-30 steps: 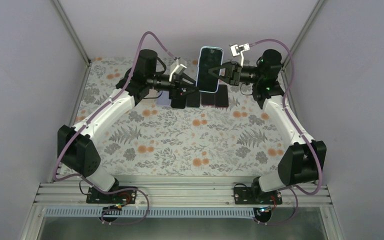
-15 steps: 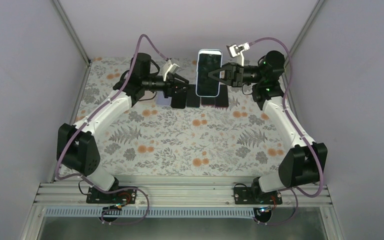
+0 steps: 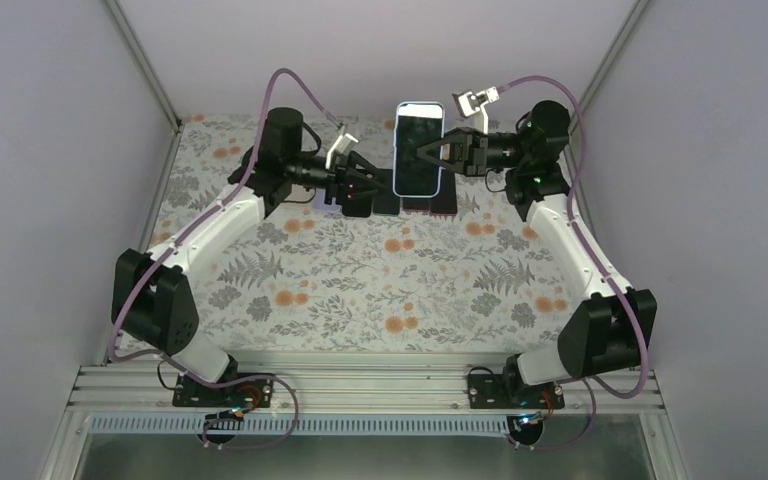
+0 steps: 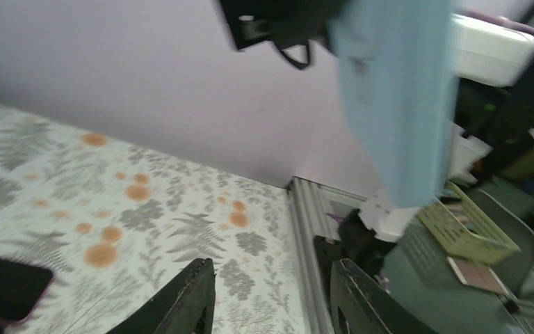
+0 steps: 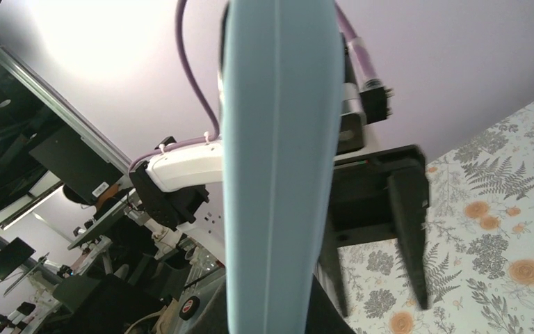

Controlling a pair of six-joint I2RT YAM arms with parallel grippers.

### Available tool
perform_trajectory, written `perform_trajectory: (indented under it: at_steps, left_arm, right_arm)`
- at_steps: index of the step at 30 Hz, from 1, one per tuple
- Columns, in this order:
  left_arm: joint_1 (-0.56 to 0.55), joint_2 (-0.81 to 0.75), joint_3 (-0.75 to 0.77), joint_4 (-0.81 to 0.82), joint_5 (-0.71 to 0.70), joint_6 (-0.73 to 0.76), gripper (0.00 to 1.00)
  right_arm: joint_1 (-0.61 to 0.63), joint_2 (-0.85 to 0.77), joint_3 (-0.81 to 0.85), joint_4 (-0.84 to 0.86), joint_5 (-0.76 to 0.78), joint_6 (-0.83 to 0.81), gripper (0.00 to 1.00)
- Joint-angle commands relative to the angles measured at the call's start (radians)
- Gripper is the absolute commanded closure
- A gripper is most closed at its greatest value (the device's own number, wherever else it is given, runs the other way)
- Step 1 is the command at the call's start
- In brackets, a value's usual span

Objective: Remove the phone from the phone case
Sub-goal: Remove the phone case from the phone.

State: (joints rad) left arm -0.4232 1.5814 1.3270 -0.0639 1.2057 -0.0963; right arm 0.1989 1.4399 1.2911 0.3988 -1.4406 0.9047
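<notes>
- Top external view: my right gripper [image 3: 433, 152] is pinching the phone case [image 3: 420, 106] from its right side. It is holding the case upright in the air over the far end of the table [image 3: 360, 290].
- The phone [image 3: 415, 130] is sitting inside the case, dark screen facing the camera, pale blue rim showing around it.
- My left gripper [image 3: 375, 181] is hovering by the lower left edge of the case, partly open and gripping nothing. I cannot tell whether it is touching the case.
- Left wrist view: my fingers [image 4: 193, 299] are standing apart, with the floral cloth and the metal rail at the table's edge showing between them. The pale blue back of the case is hanging blurred at upper right.
- Right wrist view: the long pale blue edge of the case is filling the middle of the frame, with the left gripper showing black behind it.
- Dark flat slabs [image 3: 430, 203] are lying in a row on the table under the raised case. I cannot tell what they are.
</notes>
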Motion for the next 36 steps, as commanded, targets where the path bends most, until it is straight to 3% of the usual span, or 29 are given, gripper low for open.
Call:
perform_trajectory:
  at_steps: [1, 19, 36]
  left_arm:
    - [-0.037, -0.038, 0.003, 0.058, 0.164, -0.039, 0.55]
    - [-0.06, -0.026, 0.038, 0.089, 0.119, -0.107, 0.55]
    - [-0.059, -0.002, 0.057, 0.098, 0.028, -0.154, 0.61]
  right_arm:
    - [-0.013, 0.0, 0.04, -0.001, 0.052, -0.023, 0.96]
    - [-0.019, -0.012, 0.02, -0.034, 0.069, -0.053, 0.96]
    - [-0.017, -0.012, 0.005, -0.034, 0.069, -0.057, 0.96]
